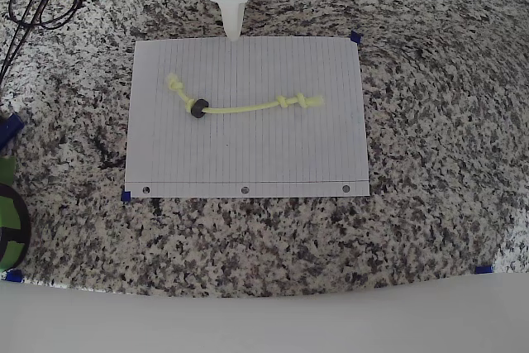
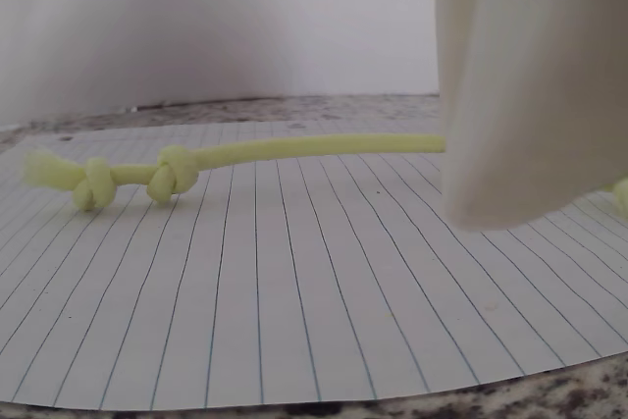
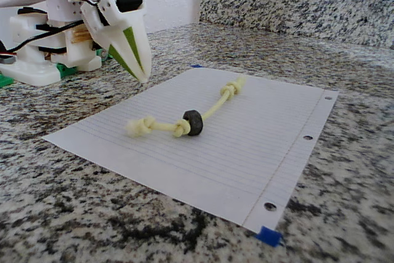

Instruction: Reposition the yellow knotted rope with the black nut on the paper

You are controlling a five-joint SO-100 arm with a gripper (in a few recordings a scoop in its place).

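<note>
Fingers [image 3: 140,73]: white plastic with green inner faces, pressed together into one tapered point; they hold nothing and touch nothing.
Fingers, place: the tip hangs over the paper's far edge in the overhead view [image 1: 235,32], the edge away from the punched holes.
Rope [image 1: 240,107]: thin pale yellow-green cord, lying loose in a shallow curve across the middle of the paper, knots near both ends, frayed tips.
Nut [image 1: 197,108]: small black ring threaded on the rope, just beside the left-hand knot in the overhead view.
Paper [image 1: 248,159]: white lined sheet, flat, three holes along its near edge, blue tape at its corners.
Bench [image 1: 430,204]: speckled grey-and-black granite, polished.
</note>
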